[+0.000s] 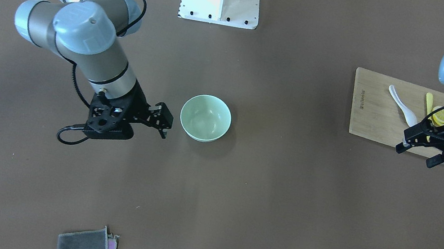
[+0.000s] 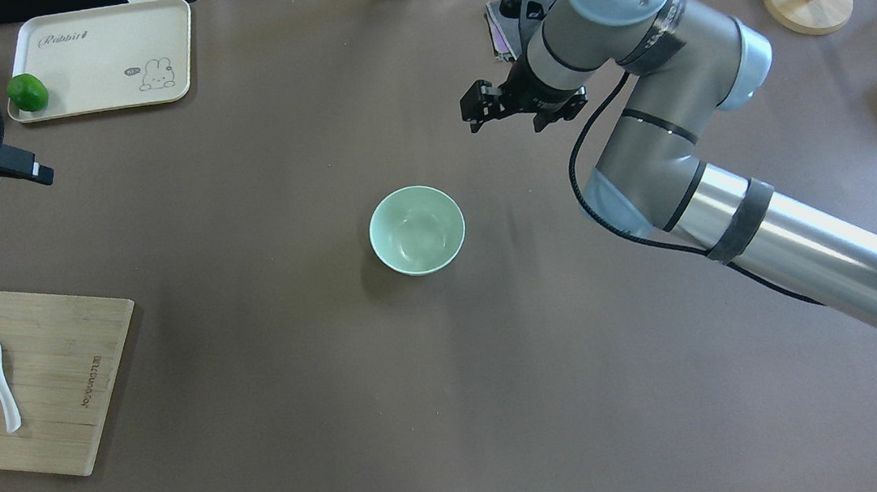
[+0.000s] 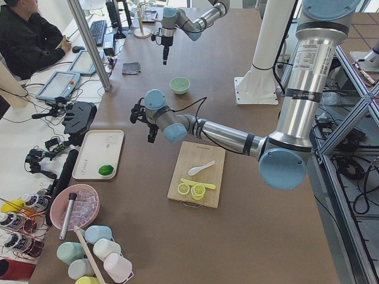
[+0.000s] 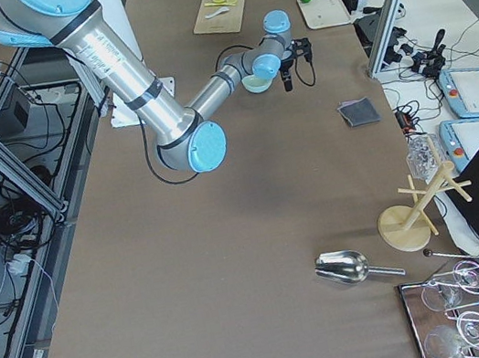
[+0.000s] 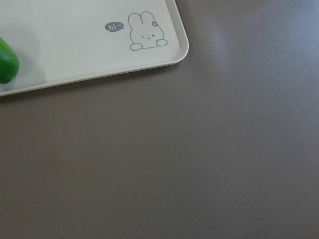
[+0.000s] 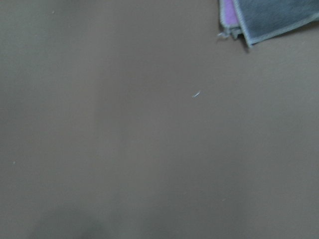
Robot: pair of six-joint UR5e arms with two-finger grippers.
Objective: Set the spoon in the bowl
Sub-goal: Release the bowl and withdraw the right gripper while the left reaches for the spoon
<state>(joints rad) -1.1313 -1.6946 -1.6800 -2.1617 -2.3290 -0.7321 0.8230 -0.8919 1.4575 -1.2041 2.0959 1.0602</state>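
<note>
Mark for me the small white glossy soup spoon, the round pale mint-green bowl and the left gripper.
small white glossy soup spoon point(image 2: 1, 390), overhead view, on the handle just below the scoop.
round pale mint-green bowl point(image 2: 417, 232), overhead view, on its bare inner floor.
left gripper point(image 1: 415, 157), front-facing view, midway between its open fingertips.

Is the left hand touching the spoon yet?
Apart. The exterior left view shows the left hand hanging over bare table beyond the board's far edge, while the spoon lies alone on the board, a clear gap between them.
</note>
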